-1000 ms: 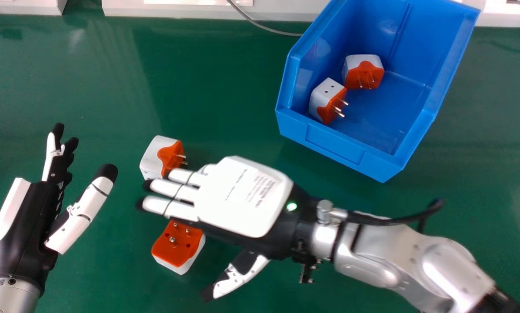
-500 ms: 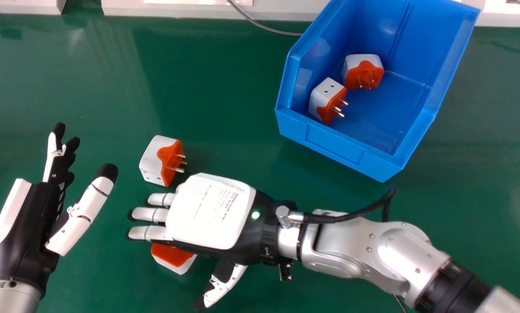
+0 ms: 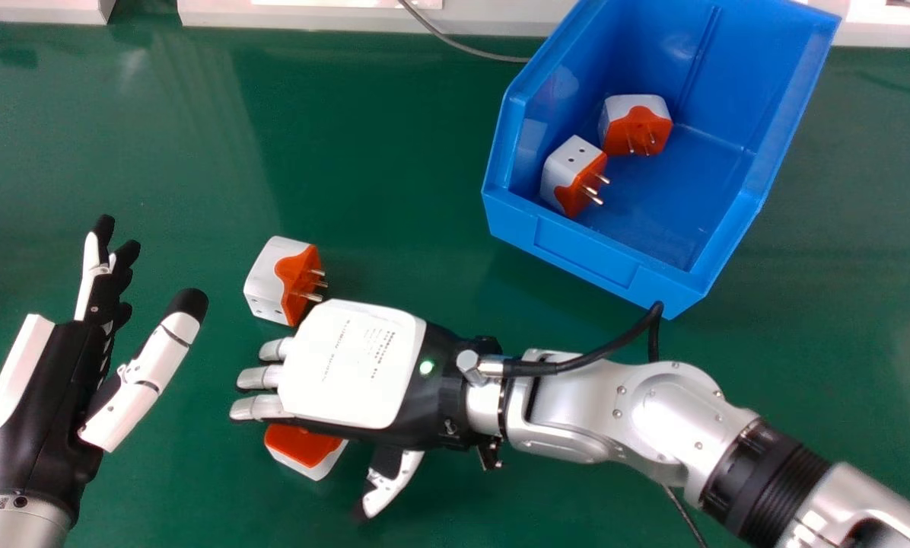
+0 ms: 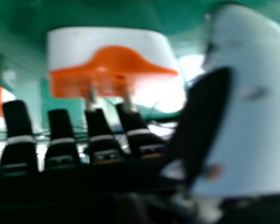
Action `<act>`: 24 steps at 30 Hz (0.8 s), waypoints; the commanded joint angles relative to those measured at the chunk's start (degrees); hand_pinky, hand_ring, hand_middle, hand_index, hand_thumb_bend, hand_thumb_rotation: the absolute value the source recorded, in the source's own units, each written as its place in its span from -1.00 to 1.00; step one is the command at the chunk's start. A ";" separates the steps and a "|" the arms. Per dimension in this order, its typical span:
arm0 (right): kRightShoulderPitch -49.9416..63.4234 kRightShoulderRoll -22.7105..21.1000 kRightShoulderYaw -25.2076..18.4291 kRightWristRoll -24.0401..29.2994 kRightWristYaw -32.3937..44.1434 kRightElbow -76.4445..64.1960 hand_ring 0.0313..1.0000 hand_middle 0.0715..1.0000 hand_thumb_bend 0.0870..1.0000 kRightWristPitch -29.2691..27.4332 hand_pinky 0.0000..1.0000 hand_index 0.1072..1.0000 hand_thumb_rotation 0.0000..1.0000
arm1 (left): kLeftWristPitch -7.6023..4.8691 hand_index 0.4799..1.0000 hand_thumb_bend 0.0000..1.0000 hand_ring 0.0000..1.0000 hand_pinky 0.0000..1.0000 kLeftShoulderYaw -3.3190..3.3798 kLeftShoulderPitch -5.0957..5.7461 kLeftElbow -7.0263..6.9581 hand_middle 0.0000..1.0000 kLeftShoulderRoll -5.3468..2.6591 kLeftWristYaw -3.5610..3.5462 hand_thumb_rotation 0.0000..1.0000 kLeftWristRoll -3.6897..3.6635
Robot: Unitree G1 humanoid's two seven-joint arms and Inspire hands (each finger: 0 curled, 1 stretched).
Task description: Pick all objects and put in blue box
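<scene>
My right hand hangs over the table's near middle, back up, its fingers relaxed and pointing left. Partly hidden beneath it is an orange-and-white plug adapter. In the right hand view that adapter has its pins toward the fingers of my right hand, with the thumb off to one side. A second adapter lies on the table just beyond the hand. Two more adapters are inside the blue box. My left hand is at the left, open and holding nothing.
The blue box stands at the back right of the green table, its low front wall facing the robot. A grey cable runs along the back edge by white panels. A black cable loops above the right wrist.
My right hand has moved left and somewhat nearer the robot, uncovering the far adapter and covering more of the near one. The left hand has stayed almost still.
</scene>
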 commanded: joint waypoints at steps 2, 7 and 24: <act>-2.71 1.53 0.13 0.97 -0.38 1.79 0.72 0.75 -0.16 0.12 0.42 0.67 -0.29 | -0.42 1.00 -0.09 1.00 0.94 0.16 0.49 -2.01 1.00 0.08 0.13 0.53 0.16; -4.22 2.31 0.49 0.99 -0.17 4.44 0.73 0.76 -0.16 0.14 0.43 0.70 -0.38 | 0.11 1.00 -0.07 1.00 0.96 0.16 0.62 -2.66 1.00 -0.46 -0.11 0.49 -0.97; -5.99 4.31 1.73 2.60 0.57 7.75 0.71 0.75 -0.26 0.91 0.46 0.68 -0.41 | 0.72 1.00 -0.07 1.00 0.94 -0.45 1.14 -4.39 1.00 -0.77 0.26 0.54 0.01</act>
